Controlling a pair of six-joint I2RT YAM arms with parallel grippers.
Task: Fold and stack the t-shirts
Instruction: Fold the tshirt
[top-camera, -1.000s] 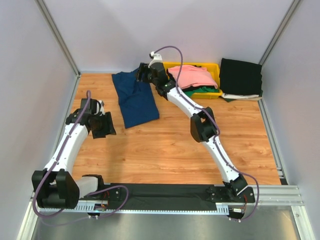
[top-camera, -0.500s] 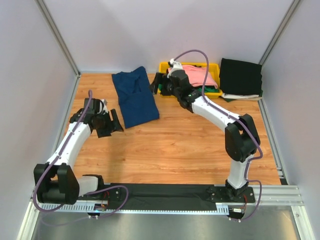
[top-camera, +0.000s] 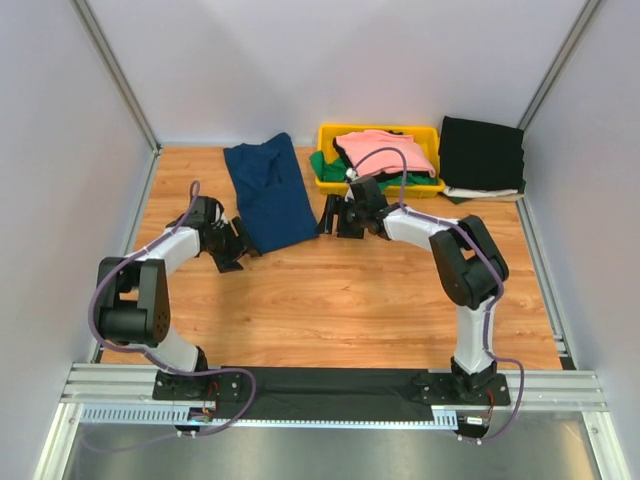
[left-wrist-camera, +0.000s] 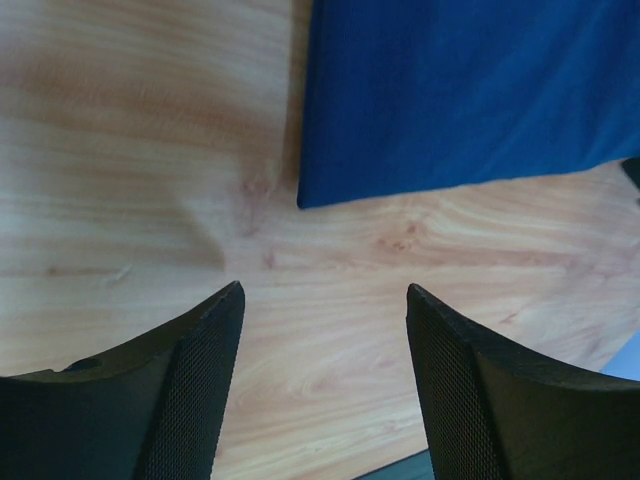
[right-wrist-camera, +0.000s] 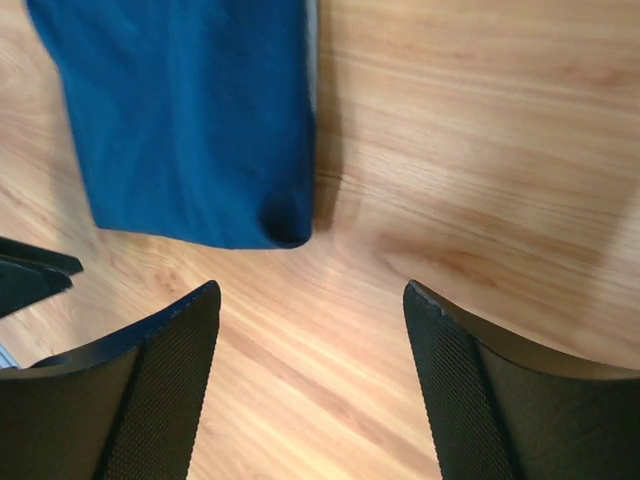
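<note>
A folded navy blue t-shirt (top-camera: 271, 195) lies flat on the wooden table toward the back. My left gripper (top-camera: 240, 249) is open and empty, low by the shirt's near left corner (left-wrist-camera: 320, 190). My right gripper (top-camera: 330, 220) is open and empty, low by the shirt's near right corner (right-wrist-camera: 285, 225). Neither touches the cloth. A pink t-shirt (top-camera: 385, 150) and a green one (top-camera: 330, 168) lie in the yellow bin (top-camera: 430, 185). A folded black t-shirt (top-camera: 482, 152) lies at the back right.
The yellow bin stands at the back, right of the navy shirt. White cloth (top-camera: 470, 192) shows under the black shirt. Grey walls close in the left, back and right. A metal rail (top-camera: 330, 385) with the arm bases runs along the near edge.
My right gripper pulled back from the shirt's far end and came down at its near right corner. My left gripper moved right and down to the near left corner.
</note>
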